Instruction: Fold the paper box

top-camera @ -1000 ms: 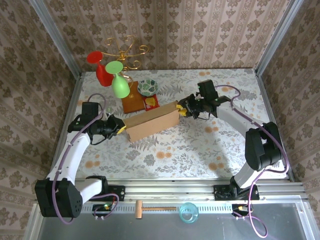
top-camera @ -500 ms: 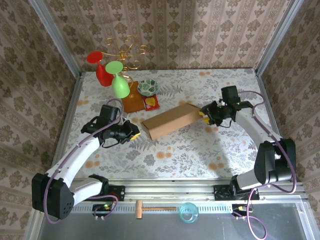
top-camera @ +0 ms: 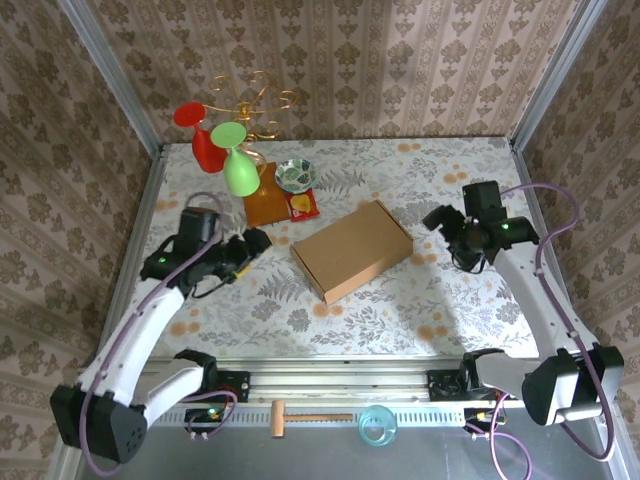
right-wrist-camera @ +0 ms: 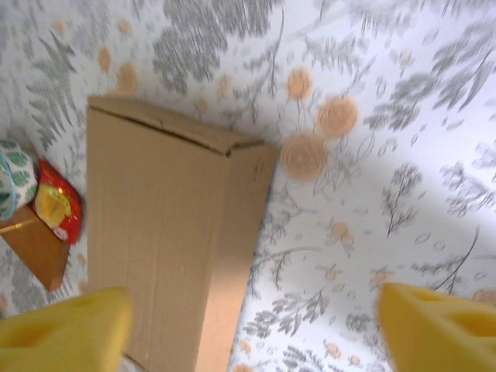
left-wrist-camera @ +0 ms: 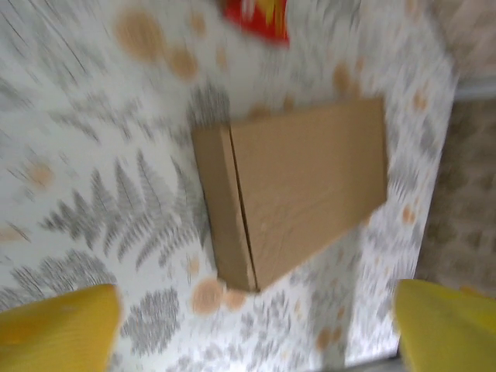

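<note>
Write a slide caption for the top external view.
Closed cardboard mailer box lying flat on the floral table; left gripper and right gripper beside it, jaws open, not touching.

Matt brown cardboard paper box point(top-camera: 352, 250)

Right gripper point(right-wrist-camera: 248, 333), its yellow fingertips point(right-wrist-camera: 62, 329) spread wide apart at 7 and 5 o'clock. The paper box point(right-wrist-camera: 170, 232), closed and flat, lay on the floral table point(right-wrist-camera: 372, 178) from centre toward 8 o'clock, with a flap seam along its 12 o'clock edge. At 9 o'clock a red packet point(right-wrist-camera: 56, 208) sat just beside a patterned bowl point(right-wrist-camera: 11, 182) and a wooden base point(right-wrist-camera: 35, 252).
</note>
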Robot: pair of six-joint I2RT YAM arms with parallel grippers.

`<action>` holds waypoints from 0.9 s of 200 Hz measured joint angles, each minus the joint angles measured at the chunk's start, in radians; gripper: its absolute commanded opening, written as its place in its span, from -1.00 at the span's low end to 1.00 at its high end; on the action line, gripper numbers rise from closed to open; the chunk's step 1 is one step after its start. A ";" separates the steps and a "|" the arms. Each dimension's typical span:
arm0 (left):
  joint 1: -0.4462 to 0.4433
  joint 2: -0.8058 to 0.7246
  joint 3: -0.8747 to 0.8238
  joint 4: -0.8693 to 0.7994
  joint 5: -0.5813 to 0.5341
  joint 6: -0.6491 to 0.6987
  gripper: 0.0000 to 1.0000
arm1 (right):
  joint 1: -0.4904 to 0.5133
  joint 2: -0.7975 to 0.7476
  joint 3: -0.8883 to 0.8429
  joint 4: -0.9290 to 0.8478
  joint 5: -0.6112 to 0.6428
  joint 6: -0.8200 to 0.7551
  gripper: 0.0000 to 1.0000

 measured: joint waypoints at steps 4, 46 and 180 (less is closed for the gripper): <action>0.026 -0.028 0.000 -0.004 -0.016 0.002 1.00 | 0.000 -0.011 0.005 0.003 0.019 -0.011 1.00; 0.189 -0.222 0.000 -0.090 -0.283 0.060 1.00 | 0.003 -0.102 0.006 0.074 0.240 -0.169 1.00; 0.239 0.004 -0.670 0.821 -0.744 0.797 1.00 | 0.011 0.271 -0.541 1.168 0.373 -0.866 1.00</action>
